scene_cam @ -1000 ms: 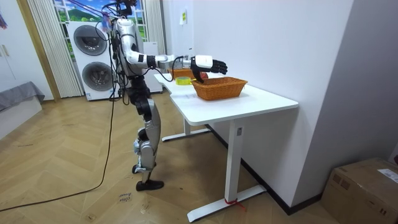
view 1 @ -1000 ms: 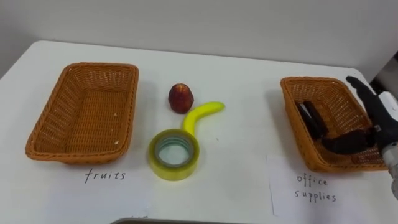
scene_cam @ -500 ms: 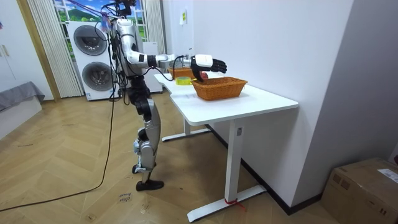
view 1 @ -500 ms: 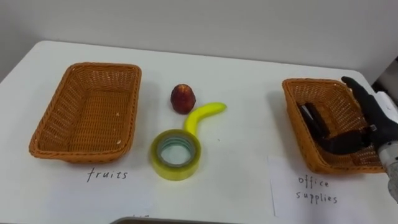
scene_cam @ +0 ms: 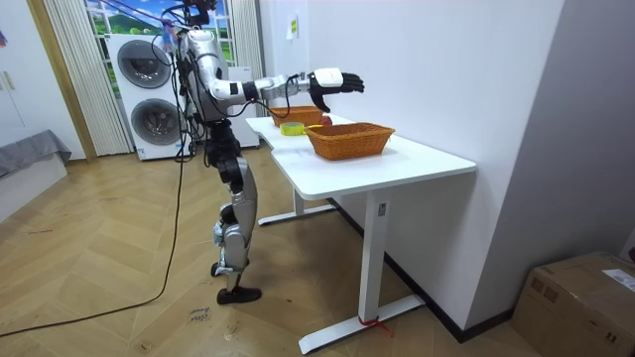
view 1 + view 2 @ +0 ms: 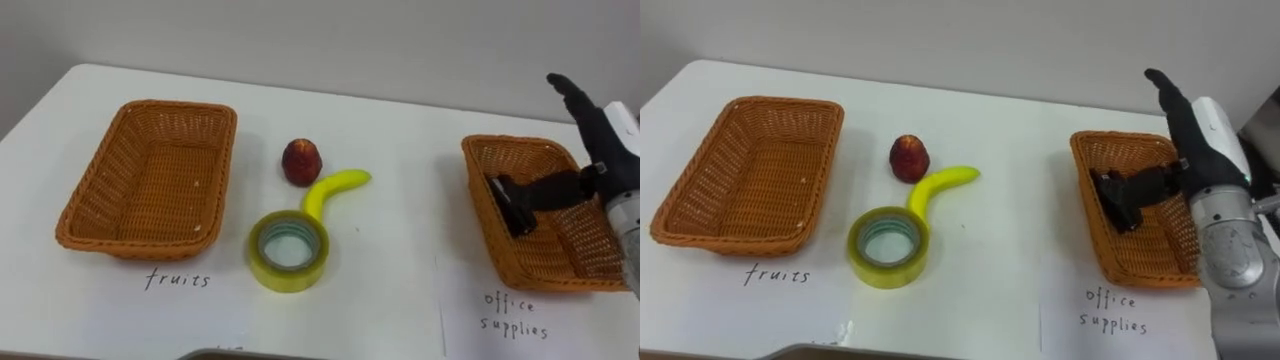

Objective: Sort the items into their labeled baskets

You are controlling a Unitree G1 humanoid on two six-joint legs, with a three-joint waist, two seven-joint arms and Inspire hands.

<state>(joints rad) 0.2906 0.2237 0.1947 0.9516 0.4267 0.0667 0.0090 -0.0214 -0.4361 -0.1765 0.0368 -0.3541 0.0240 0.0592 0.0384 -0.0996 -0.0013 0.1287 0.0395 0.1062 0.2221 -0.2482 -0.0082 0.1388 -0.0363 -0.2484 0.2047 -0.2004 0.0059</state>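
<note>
So the big change from a second ago: the right hand has come up out of the office supplies basket. It was sitting low over the basket's right side before. Now it's raised above the basket's far right corner, and the room view shows the same lift, with the arm stretched out higher over the white table. The fingers are straight and spread, pointing away toward the wall, with the thumb sticking out to the left. It's got nothing in it.

The black object (can't tell exactly what it is) lies in the left part of that basket, same spot as before. From this angle the thumb tip lines up right next to it, but the hand is up in the air.

Everything else hasn't budged; the slight drift of the whole picture is just the camera. The fruit basket on the left has nothing in it. In the middle of the table, the red fruit is farthest, the banana is just near-right of it, and the yellow tape roll lies flat at the banana's near end, touching or almost.
</note>
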